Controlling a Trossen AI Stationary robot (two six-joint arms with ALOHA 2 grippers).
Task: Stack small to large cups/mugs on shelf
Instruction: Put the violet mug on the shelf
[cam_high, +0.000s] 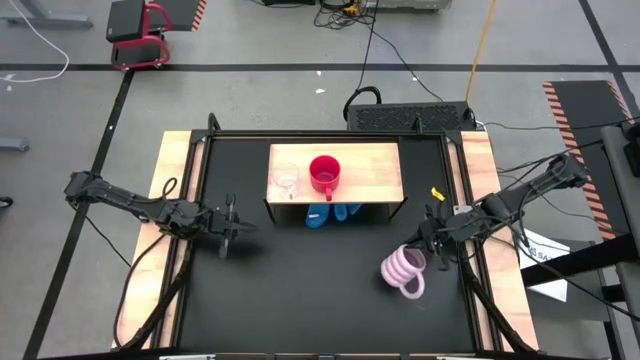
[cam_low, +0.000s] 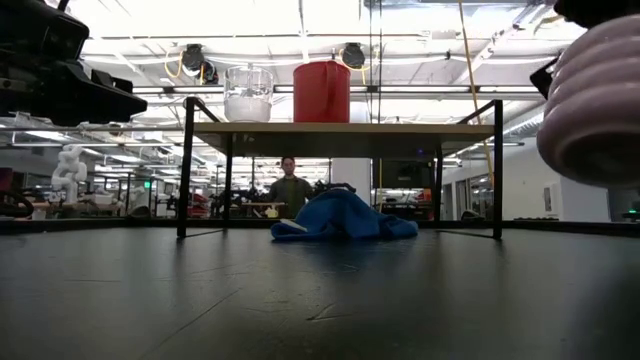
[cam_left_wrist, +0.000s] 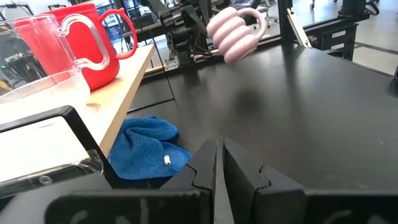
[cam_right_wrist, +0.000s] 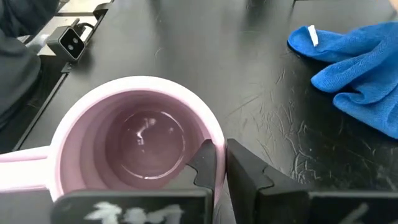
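On the shelf (cam_high: 380, 165) stand empty glass (cam_high: 286, 180) and red mug (cam_high: 324, 174); right hand (cam_right_wrist: 221, 163) grips lilac mug's (cam_right_wrist: 134, 143) rim

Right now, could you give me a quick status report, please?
Right gripper shut on lilac mug, lifted. Left gripper shut, idle. Glass, red mug on shelf.

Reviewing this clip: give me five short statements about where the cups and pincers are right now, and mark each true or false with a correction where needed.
1. The red mug stands on the shelf. True.
2. The clear glass cup lies on the black tabletop. False: it stands on the shelf beside the red mug.
3. The right pincer grips the lilac mug by its rim. True.
4. The lilac mug already sits on the shelf. False: the low view shows it held above the tabletop, off the shelf.
5. The left pincer holds the blue cloth. False: it is shut and empty; the cloth lies under the shelf.
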